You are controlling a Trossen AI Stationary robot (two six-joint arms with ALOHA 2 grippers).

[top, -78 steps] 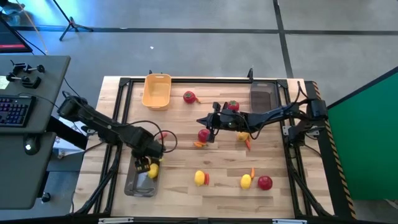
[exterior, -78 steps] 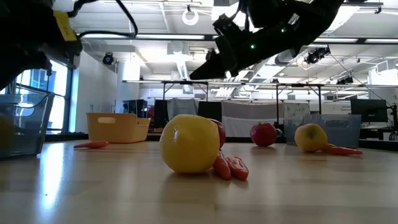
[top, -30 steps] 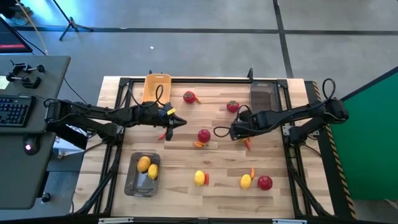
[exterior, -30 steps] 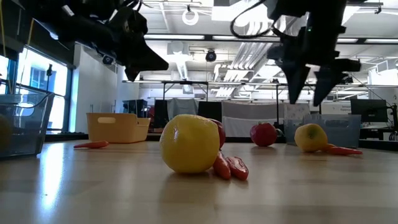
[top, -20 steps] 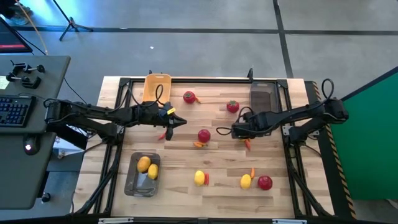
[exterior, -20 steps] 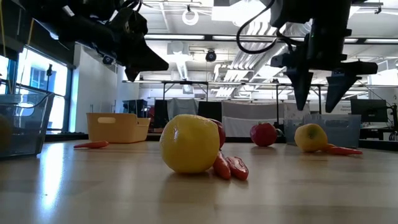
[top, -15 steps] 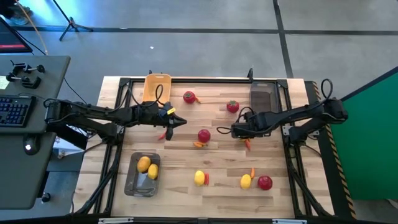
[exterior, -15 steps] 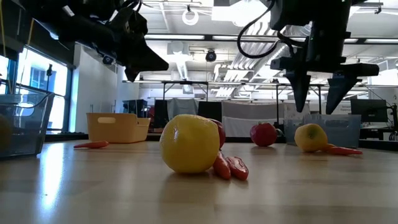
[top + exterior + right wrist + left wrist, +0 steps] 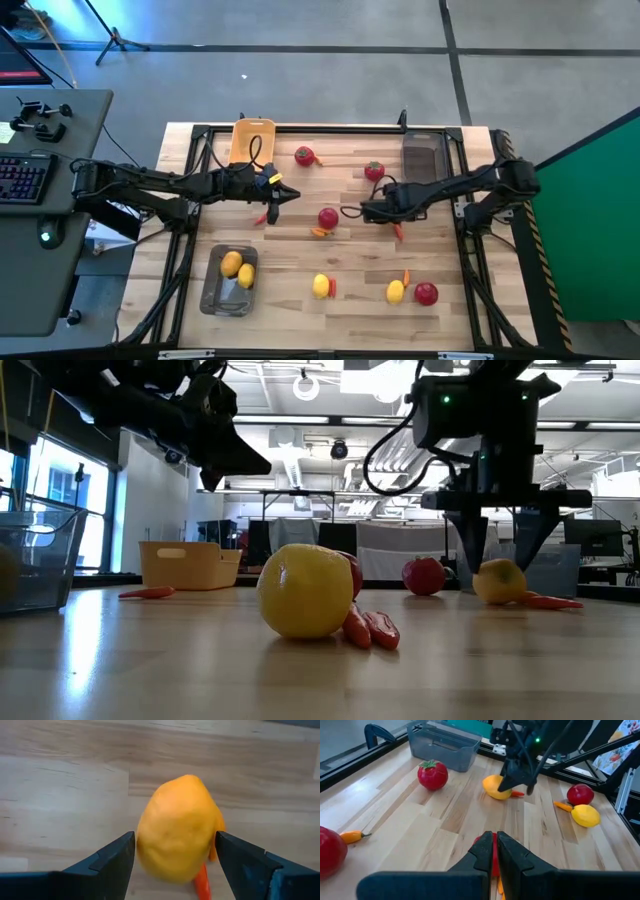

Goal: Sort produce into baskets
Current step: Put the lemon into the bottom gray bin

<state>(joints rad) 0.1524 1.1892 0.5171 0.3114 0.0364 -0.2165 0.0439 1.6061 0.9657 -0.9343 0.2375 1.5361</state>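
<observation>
The right gripper (image 9: 175,852) hangs low over the middle of the tabletop (image 9: 300,310), its two fingers spread wide on either side of a lemon (image 9: 176,827) that lies on the wood with a thin carrot piece (image 9: 202,881) against it; the fingers flank the lemon without clearly pressing it. The left gripper (image 9: 495,851) is held above the left-centre of the tabletop with its fingers pinched together, a red fruit showing just past their tips.

A grey tray (image 9: 211,299) near the front left corner holds two lemons (image 9: 237,268). The yellow basket (image 9: 252,146) sits at the back edge, left of centre, and the second grey tray (image 9: 423,155) at the back edge to the right. Red fruits (image 9: 328,217), more lemons (image 9: 321,286) and carrot bits (image 9: 405,276) lie scattered across the centre and front. No writing or label is readable anywhere.
</observation>
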